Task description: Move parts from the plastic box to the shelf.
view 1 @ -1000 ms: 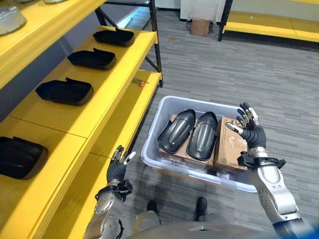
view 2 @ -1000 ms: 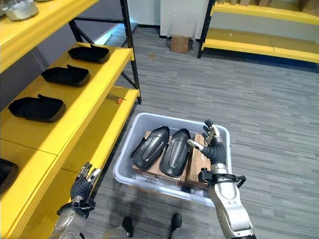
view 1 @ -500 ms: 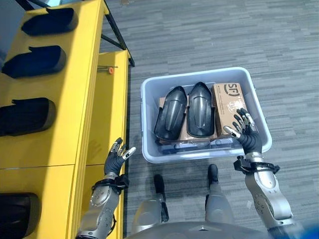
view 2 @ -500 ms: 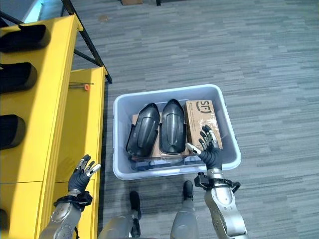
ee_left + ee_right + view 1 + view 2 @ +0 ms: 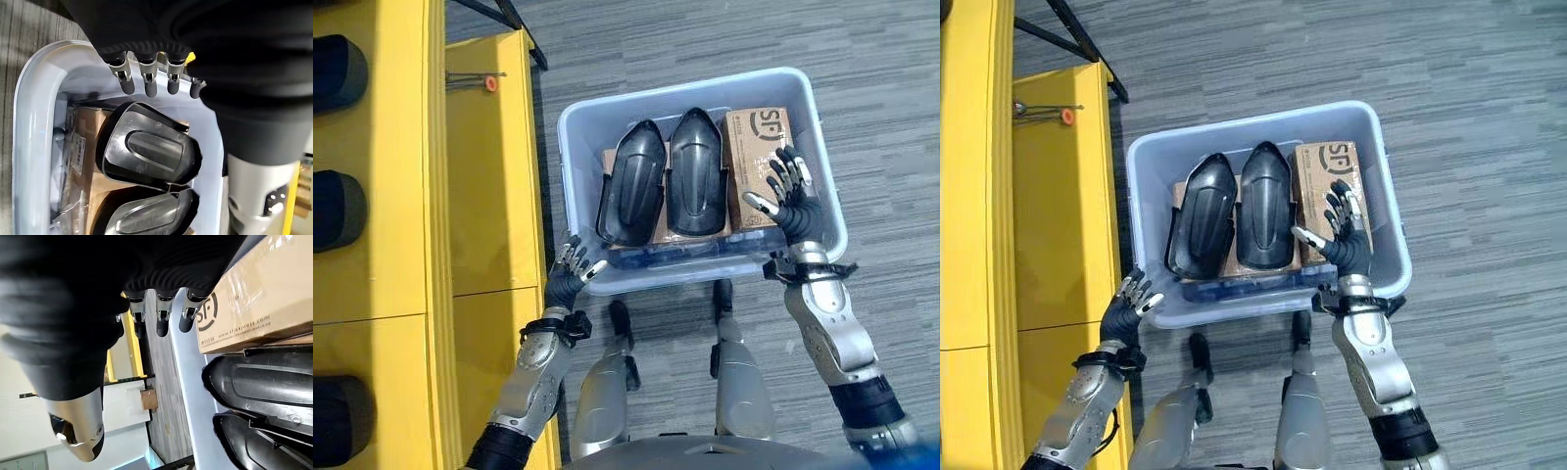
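Note:
A pale blue plastic box (image 5: 822, 186) stands on the floor below me. Two black moulded parts (image 5: 631, 194) (image 5: 697, 186) lie side by side in it on cardboard, with a brown carton (image 5: 756, 147) to their right. My left hand (image 5: 572, 279) hovers open at the box's near left corner. My right hand (image 5: 791, 208) is open over the carton's near end, by the box's right wall. The left wrist view looks down on the nearest part (image 5: 149, 154) past straight fingers (image 5: 146, 81). Neither hand holds anything.
A yellow shelf (image 5: 386, 196) runs along the left, with several black parts (image 5: 335, 208) on its upper level. A small orange-tipped tool (image 5: 475, 81) lies on the lower level (image 5: 489, 186). Grey floor surrounds the box on the right.
The camera has tipped further down, so the whole scene has shifted. My left hand has come in to the box's near left corner. My right hand has moved down over the carton.

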You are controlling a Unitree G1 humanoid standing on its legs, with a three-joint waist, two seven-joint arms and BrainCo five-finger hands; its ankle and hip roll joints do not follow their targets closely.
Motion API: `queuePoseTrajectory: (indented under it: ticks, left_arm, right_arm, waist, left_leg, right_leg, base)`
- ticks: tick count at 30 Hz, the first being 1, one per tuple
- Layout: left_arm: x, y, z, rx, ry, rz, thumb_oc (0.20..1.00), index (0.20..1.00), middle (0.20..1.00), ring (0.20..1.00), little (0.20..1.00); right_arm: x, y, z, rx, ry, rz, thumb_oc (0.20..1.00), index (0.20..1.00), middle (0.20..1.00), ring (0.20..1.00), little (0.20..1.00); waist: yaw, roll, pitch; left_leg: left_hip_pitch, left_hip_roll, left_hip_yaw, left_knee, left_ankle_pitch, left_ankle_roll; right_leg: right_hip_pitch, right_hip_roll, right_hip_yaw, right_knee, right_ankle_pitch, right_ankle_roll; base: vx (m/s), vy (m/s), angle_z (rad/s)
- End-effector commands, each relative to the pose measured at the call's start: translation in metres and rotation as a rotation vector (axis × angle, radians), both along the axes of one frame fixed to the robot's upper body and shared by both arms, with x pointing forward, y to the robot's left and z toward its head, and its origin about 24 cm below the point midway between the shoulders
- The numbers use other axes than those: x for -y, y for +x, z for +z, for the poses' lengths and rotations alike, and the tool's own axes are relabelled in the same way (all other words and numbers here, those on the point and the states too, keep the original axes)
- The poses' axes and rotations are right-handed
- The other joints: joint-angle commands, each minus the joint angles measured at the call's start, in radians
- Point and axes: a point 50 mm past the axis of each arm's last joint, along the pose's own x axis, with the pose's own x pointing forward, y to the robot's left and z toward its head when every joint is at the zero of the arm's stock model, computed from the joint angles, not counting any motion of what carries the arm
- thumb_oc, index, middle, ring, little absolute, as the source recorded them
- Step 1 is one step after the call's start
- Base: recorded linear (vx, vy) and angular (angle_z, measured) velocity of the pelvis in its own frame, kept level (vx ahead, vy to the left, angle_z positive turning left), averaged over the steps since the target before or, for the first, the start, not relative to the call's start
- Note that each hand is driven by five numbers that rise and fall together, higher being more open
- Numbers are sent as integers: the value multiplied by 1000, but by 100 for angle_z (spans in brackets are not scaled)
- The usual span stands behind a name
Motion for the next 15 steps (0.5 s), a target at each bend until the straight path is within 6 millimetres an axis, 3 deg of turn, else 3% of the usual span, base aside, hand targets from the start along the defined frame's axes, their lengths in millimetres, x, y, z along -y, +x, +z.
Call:
queuePoseTrajectory:
  ticks: [1, 9, 15]
  left_arm:
    - [-6, 3, 26, 138, 11, 41, 1000, 1000, 1000, 1000, 1000]
    - [5, 14, 36, 179, -27, 36, 1000, 1000, 1000, 1000, 1000]
    - [9, 18, 41, 204, -44, 31, 1000, 1000, 1000, 1000, 1000]
  right_arm:
    - [-5, -1, 27, 146, 4, -39, 1000, 1000, 1000, 1000, 1000]
    - [-23, 21, 52, 200, -34, -39, 1000, 1000, 1000, 1000, 1000]
    - [-23, 33, 62, 214, -50, -83, 1000, 1000, 1000, 1000, 1000]
  waist:
    - [31, -12, -10]
    - [56, -15, 30]
    - [69, -14, 60]
  left_leg:
    - [-52, 40, -25, 13, 79, -24]
    - [-70, 44, -35, -15, 101, -29]
    - [-95, 40, -46, -17, 106, -28]
  right_leg:
    - [44, -24, -11, 21, -40, 68]
    - [14, -13, -24, 34, -41, 62]
    - [-8, -12, -29, 47, -41, 59]
  base:
    - [-16, -38, 0]
    - [-1, -28, -1]
    - [-5, -10, 6]
